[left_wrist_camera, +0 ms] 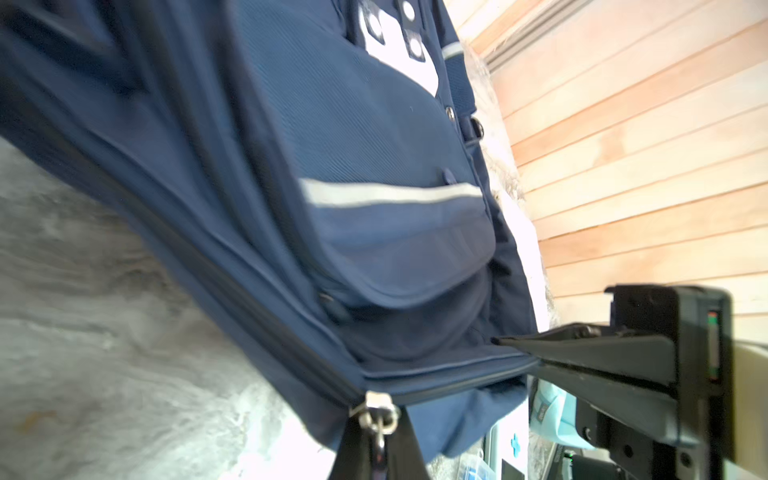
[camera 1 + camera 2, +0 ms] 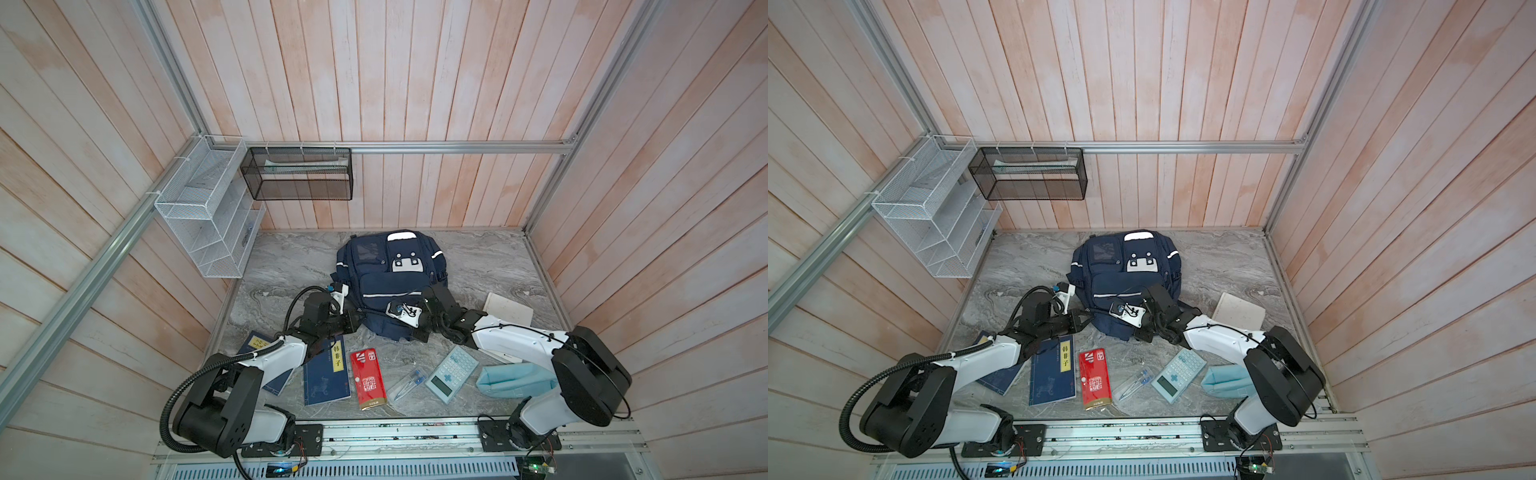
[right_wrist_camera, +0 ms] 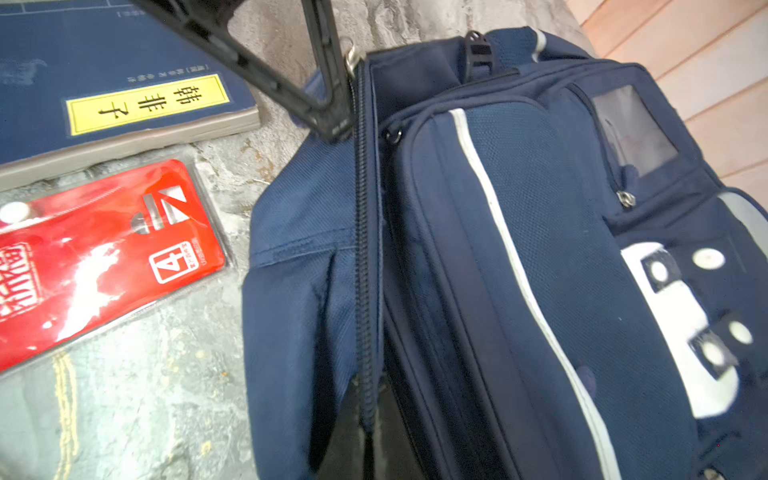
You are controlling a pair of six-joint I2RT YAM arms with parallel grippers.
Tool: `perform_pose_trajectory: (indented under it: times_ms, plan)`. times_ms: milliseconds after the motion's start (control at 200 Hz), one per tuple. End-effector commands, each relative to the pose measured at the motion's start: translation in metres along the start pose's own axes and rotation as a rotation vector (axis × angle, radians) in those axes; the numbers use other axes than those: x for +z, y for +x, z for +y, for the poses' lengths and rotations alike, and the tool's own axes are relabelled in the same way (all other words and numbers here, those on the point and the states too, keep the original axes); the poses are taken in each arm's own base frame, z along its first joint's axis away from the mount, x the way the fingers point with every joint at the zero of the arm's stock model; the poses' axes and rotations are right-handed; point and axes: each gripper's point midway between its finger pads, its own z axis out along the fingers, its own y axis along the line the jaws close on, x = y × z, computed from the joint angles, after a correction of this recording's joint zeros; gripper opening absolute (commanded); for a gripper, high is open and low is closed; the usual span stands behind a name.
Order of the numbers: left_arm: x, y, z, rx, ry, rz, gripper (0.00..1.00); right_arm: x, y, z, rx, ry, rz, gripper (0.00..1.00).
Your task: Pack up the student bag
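The navy student bag lies flat on the marble table, front pockets up, in both top views. My left gripper is at the bag's near left corner. It is shut on the metal zipper pull of the main zipper. My right gripper is at the bag's near edge, shut on the fabric beside the zipper track. In the left wrist view the right gripper's fingers pinch that same edge. The zipper looks closed between the two grippers.
Near the front edge lie two navy books, a red packet, a clear pen case, a calculator and a light-blue pouch. A white pad sits right of the bag. Wire baskets hang on the walls.
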Motion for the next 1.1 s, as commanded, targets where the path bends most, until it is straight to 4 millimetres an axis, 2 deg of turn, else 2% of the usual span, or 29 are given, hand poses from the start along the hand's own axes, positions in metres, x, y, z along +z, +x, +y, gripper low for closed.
perform_pose_trajectory:
  times_ms: [0, 50, 130, 235, 290, 355, 400, 485, 560, 670, 735, 795, 850, 915, 1020, 1095]
  plan:
    - [-0.015, -0.053, 0.039, 0.014, -0.131, -0.183, 0.00, -0.017, 0.078, -0.029, 0.126, 0.151, 0.255, 0.01]
    - [-0.013, -0.049, 0.030, 0.040, -0.114, -0.168, 0.00, -0.016, 0.081, -0.037, 0.137, 0.168, 0.275, 0.06]
    - [-0.003, -0.032, 0.008, 0.104, -0.129, -0.125, 0.00, -0.012, 0.077, -0.042, 0.162, 0.177, 0.281, 0.24]
    - [0.009, -0.002, -0.024, 0.113, -0.052, -0.070, 0.00, -0.009, 0.040, -0.029, 0.197, 0.100, 0.160, 0.45]
    - [0.012, 0.007, -0.036, 0.090, 0.000, -0.049, 0.00, -0.011, 0.016, -0.014, 0.188, 0.038, 0.074, 0.53]
    - [0.014, 0.012, -0.046, 0.075, 0.037, -0.044, 0.00, -0.016, -0.011, 0.002, 0.182, -0.037, -0.026, 0.58]
    - [0.015, 0.013, -0.053, 0.079, 0.050, -0.043, 0.00, -0.018, -0.023, 0.008, 0.198, -0.071, -0.080, 0.60]
    - [0.017, 0.013, -0.063, 0.093, 0.063, -0.037, 0.00, -0.012, -0.028, 0.012, 0.196, -0.094, -0.120, 0.61]
    - [0.018, 0.010, -0.068, 0.096, 0.080, -0.042, 0.00, 0.004, -0.028, 0.015, 0.180, -0.097, -0.093, 0.60]
    - [0.021, 0.009, -0.068, 0.108, 0.070, -0.027, 0.00, 0.032, -0.026, 0.034, 0.148, -0.181, -0.015, 0.55]
    - [0.022, 0.009, -0.065, 0.112, 0.058, -0.028, 0.00, 0.044, -0.014, 0.039, 0.166, -0.216, 0.070, 0.41]
    - [0.021, 0.006, -0.060, 0.113, 0.046, -0.034, 0.00, 0.050, 0.003, 0.038, 0.196, -0.204, 0.141, 0.21]
    - [0.018, 0.001, -0.051, 0.106, 0.023, -0.047, 0.00, 0.049, 0.021, 0.038, 0.197, -0.182, 0.193, 0.08]
    - [0.012, -0.008, -0.031, 0.075, -0.014, -0.067, 0.00, 0.043, 0.041, 0.035, 0.196, -0.152, 0.240, 0.00]
    - [-0.001, -0.023, 0.005, 0.030, -0.096, -0.117, 0.00, 0.028, 0.070, 0.018, 0.192, -0.054, 0.305, 0.00]
    - [-0.010, -0.030, 0.019, 0.031, -0.153, -0.151, 0.00, 0.016, 0.086, -0.003, 0.231, 0.027, 0.324, 0.00]
